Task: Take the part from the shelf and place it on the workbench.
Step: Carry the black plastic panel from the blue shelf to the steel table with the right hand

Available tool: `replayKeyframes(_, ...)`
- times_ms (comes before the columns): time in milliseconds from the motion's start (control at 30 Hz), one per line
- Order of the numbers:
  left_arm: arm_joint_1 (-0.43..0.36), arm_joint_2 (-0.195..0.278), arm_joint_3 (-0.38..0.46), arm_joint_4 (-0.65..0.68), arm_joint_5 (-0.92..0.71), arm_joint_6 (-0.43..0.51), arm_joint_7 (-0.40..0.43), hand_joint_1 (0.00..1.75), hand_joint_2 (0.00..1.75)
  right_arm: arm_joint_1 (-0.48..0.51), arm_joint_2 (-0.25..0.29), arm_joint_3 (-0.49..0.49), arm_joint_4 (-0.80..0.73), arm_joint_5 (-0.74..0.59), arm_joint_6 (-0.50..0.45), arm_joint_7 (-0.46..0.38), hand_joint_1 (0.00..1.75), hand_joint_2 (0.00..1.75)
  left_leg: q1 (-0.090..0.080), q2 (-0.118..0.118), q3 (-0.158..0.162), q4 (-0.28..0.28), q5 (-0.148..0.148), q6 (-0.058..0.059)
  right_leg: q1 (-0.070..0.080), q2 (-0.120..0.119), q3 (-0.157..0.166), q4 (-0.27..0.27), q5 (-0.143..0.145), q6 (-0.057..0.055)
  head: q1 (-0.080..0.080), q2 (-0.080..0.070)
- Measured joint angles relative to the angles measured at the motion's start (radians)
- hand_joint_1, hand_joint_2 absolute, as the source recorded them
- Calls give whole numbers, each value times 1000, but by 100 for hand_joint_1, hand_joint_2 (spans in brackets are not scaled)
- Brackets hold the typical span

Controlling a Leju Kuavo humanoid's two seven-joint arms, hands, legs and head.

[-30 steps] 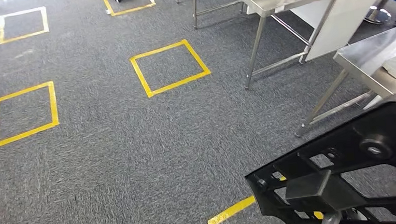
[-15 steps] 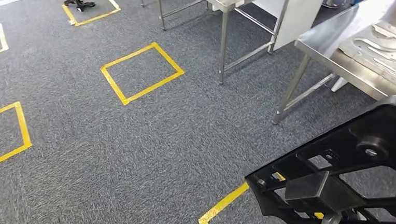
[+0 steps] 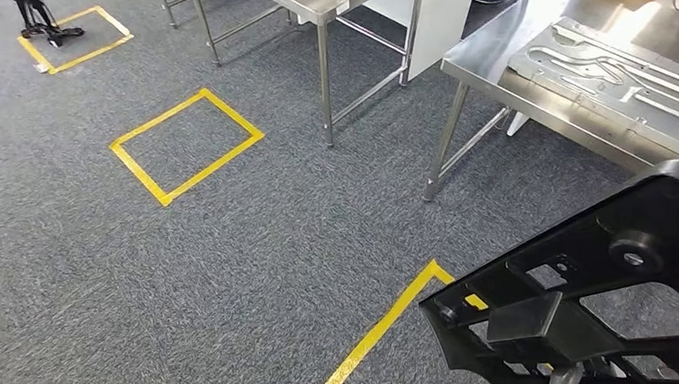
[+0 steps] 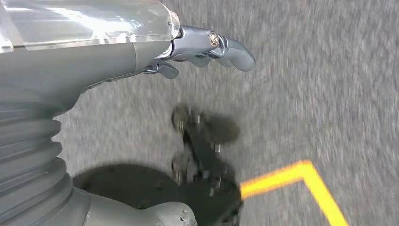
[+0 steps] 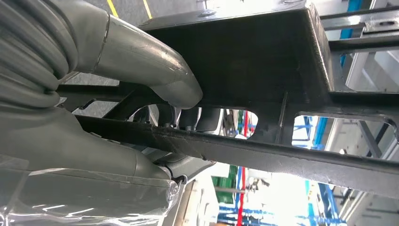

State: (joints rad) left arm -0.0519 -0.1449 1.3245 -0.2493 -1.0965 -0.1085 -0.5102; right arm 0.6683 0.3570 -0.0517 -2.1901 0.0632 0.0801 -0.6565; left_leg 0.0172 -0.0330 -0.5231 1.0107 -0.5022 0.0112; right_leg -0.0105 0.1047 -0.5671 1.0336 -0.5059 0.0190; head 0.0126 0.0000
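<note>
Right hand [image 5: 155, 108], right wrist view: thumb and darker fingers wrapped around a bar of the black part [image 5: 263, 61], holding it. In the head view the same part [image 3: 609, 291], an openwork black frame, sits at lower right, carried above the grey carpet [image 3: 233, 252] and near the steel surface [image 3: 488, 58]. Left hand [image 4: 207, 47], left wrist view: fingers lightly curled, apart and holding nothing, hanging over the carpet beside a yellow tape line [image 4: 301, 181]. The head view adds a pressed metal panel [image 3: 605, 78] lying on the surface and yellow tape squares [image 3: 186, 146] on the floor. No legible writing or labels.
</note>
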Motion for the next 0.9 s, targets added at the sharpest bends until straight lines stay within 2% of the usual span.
replayKeyframes(33,0,0,0,0,0,0,0,0,175,0,0,0,0,0,0,0,175,175,1,12,1,-6,4,6,1,-26,-16,31,-21,4,3,0)
replayKeyframes(100,2,0,1,0,-2,-2,1,0,175,-1,0,1,-1,1,0,0,175,175,-1,37,0,-9,5,13,1,-80,-74,149,-85,12,8,0)
replayKeyframes(133,4,0,1,0,-2,-3,1,0,175,-2,0,1,-1,1,0,0,175,175,-2,51,-1,-9,4,14,0,-91,-106,210,-109,15,8,0)
replayKeyframes(167,5,-1,1,0,-3,-4,1,0,175,-2,0,1,-1,1,0,0,175,175,-4,65,-1,-9,3,14,-2,-96,-126,248,-117,17,8,0)
replayKeyframes(200,6,-1,1,0,-4,-5,1,0,175,-1,0,1,-1,1,0,0,175,175,-4,78,0,-9,1,14,-2,-99,-127,250,-105,17,8,0)
replayKeyframes(233,5,-2,1,0,-4,-6,1,0,175,-1,0,1,-1,1,0,0,175,175,-5,89,2,-9,-1,13,-2,-105,-108,213,-77,15,8,0)
replayKeyframes(267,4,-2,1,0,-5,-7,0,0,175,-1,0,1,-1,1,0,0,175,175,-5,100,6,-9,-3,11,0,-118,-72,148,-42,11,8,0)
replayKeyframes(300,4,-4,1,0,-6,-8,0,0,175,-2,0,1,-1,1,1,0,175,175,-7,109,10,-8,-7,8,5,-145,-33,76,-15,3,8,0)
replayKeyframes(333,3,-5,1,0,-7,-8,0,0,175,-2,0,1,-1,1,1,0,175,175,-9,117,14,-8,-10,3,10,-166,-3,20,2,-4,8,0)
replayKeyframes(367,3,-6,1,0,-7,-9,-1,0,175,-2,0,2,-1,1,1,0,175,175,-11,126,18,-7,-13,-1,16,-181,14,-13,9,-10,8,0)
replayKeyframes(400,2,-7,1,0,-7,-9,-1,0,175,-2,0,2,-2,2,1,0,175,175,-12,135,21,-7,-15,-6,20,-185,17,-24,7,-16,7,0)
replayKeyframes(467,-1,-8,2,0,-7,-10,-1,0,175,0,0,2,-2,2,1,0,175,175,-12,148,27,-8,-20,-16,18,-159,15,-29,13,-24,7,0)
replayKeyframes(500,-2,-8,2,0,-7,-10,-1,0,175,0,0,2,-3,3,1,0,175,175,-11,135,26,1,-29,-21,14,-148,17,-35,17,-30,6,0)
replayKeyframes(533,-3,-8,3,0,-7,-10,-2,0,175,1,0,2,-3,4,1,0,175,175,-9,110,15,28,-48,-26,9,-136,19,-40,21,-36,4,0)
replayKeyframes(600,-1,-8,6,0,-7,-11,-2,0,175,0,1,4,-4,4,1,0,175,175,-6,56,-36,142,-110,-33,5,-114,21,-44,24,-44,0,0)
replayKeyframes(633,0,-8,7,0,-7,-11,-1,0,175,0,1,5,-4,4,1,0,175,175,-5,45,-70,211,-138,-36,6,-101,20,-43,23,-45,-1,0)
replayKeyframes(667,2,-8,8,0,-7,-11,-1,0,175,0,1,5,-4,4,1,1,175,175,-5,42,-95,260,-151,-38,6,-87,20,-41,22,-46,-1,0)
replayKeyframes(700,3,-8,8,0,-7,-11,-1,0,175,0,1,5,-4,4,2,1,175,175,-5,41,-106,275,-143,-38,7,-73,21,-38,21,-46,-1,0)
replayKeyframes(733,4,-8,9,0,-7,-11,-1,0,175,0,1,6,-4,5,2,1,175,175,-4,38,-98,249,-114,-38,6,-57,22,-35,20,-45,-1,0)
replayKeyframes(767,4,-8,9,0,-8,-11,-1,0,175,0,1,6,-4,6,2,1,175,175,-3,28,-74,189,-73,-37,6,-43,23,-31,18,-42,-1,0)
replayKeyframes(833,4,-8,10,0,-8,-11,-1,0,175,-1,1,7,-4,7,3,1,175,175,-1,-14,-24,65,-17,-30,6,-18,20,-21,12,-34,-1,0)
replayKeyframes(867,4,-8,11,0,-9,-11,-1,0,175,-1,1,8,-4,7,4,1,175,175,-1,-30,-11,30,-9,-26,6,-8,17,-16,11,-28,-1,0)
replayKeyframes(900,4,-8,12,0,-10,-11,-1,0,175,-1,1,8,-4,8,4,1,175,175,-3,-37,-7,18,-11,-20,5,1,12,-14,11,-22,-2,0)
